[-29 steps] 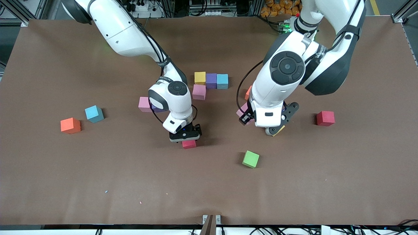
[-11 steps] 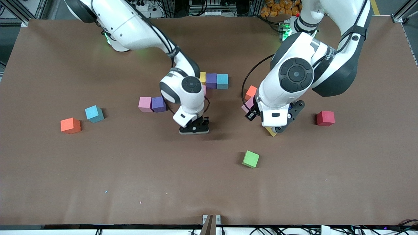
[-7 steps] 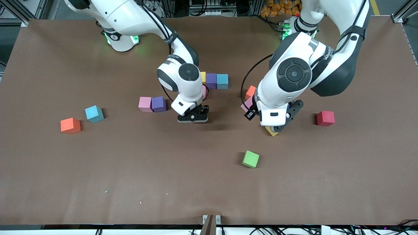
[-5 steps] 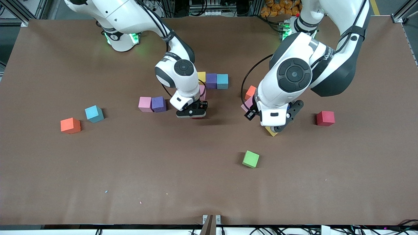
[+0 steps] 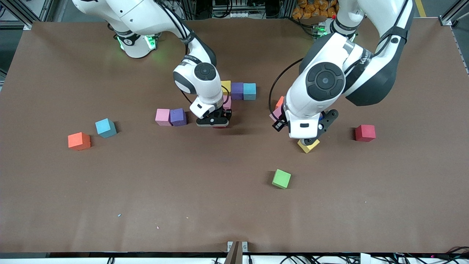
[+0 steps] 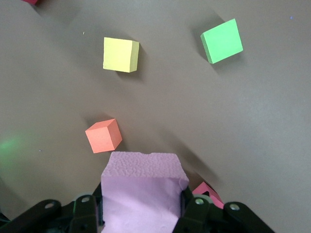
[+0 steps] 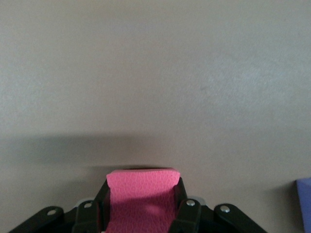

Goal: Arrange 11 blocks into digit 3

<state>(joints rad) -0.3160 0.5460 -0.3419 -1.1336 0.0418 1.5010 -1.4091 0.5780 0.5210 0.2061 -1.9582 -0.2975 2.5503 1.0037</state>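
now the right pincer (image 5: 214, 123) sits farther from the front camera than a second ago, close beside the pink block (image 5: 227, 102) under the yellow block (image 5: 226, 86). its fingers are clamped on a deep pink block (image 7: 141, 199), seen clearly in the right wrist view and only as a sliver in the front view. the left pincer (image 5: 307, 140) has drawn back a little toward its base since then, uncovering more of the yellow block (image 5: 308, 146) that lies on the desk (image 5: 146, 190) below it. that pincer is clamped on a pale pink block (image 6: 142, 191).

the row of yellow, purple (image 5: 237, 90) and blue (image 5: 249, 91) blocks has not moved. a pink block (image 5: 162, 117) and a purple block (image 5: 178, 117) touch each other toward the right arm's end. a blue block (image 5: 105, 127) and an orange block (image 5: 78, 141) lie well apart from the row, nearer that end. a green block (image 5: 281, 178) lies nearest the front camera. a red block (image 5: 365, 132) lies toward the left arm's end. an orange block (image 5: 280, 102) and a pink one (image 5: 274, 114) peek out beside the left arm.
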